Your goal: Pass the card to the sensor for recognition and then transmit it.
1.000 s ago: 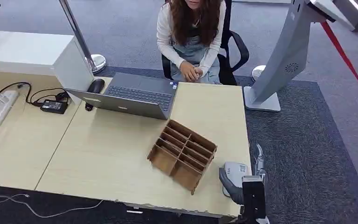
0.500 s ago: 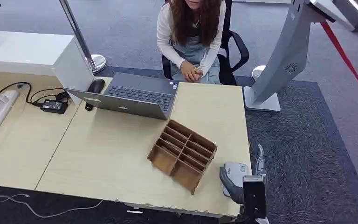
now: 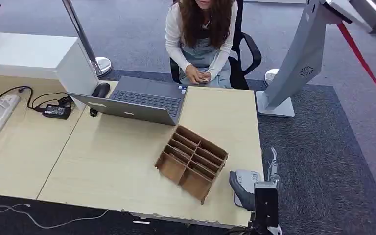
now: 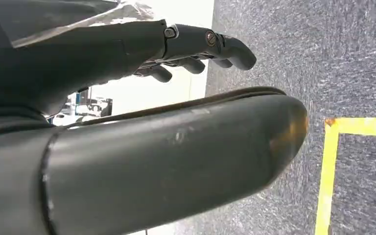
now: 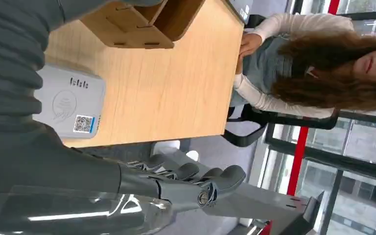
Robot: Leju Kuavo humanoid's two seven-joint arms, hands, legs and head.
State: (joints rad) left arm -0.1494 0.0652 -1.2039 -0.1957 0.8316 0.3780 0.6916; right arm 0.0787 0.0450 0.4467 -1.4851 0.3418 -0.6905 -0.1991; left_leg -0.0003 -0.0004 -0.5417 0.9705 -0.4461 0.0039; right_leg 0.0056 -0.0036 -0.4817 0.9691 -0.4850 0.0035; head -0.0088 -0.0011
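Wooden desk (image 3: 127, 161), sensor (image 3: 247, 180) near corner; right hand (image 3: 267, 188) beside it, fingers spread, empty; left hand (image 4: 142, 127) likewise.

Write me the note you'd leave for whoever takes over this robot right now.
Left robot hand: open, empty, hanging over carpet.
Right robot hand: open, empty, close to the sensor at the table's near right corner.
Things: the sensor lies flat; the wooden organizer stands beside it. I cannot tell whether it holds a card.
Done: no card held yet.
Left: fetch the card, present it to the sensor, then hand it on, probably to the seated person.
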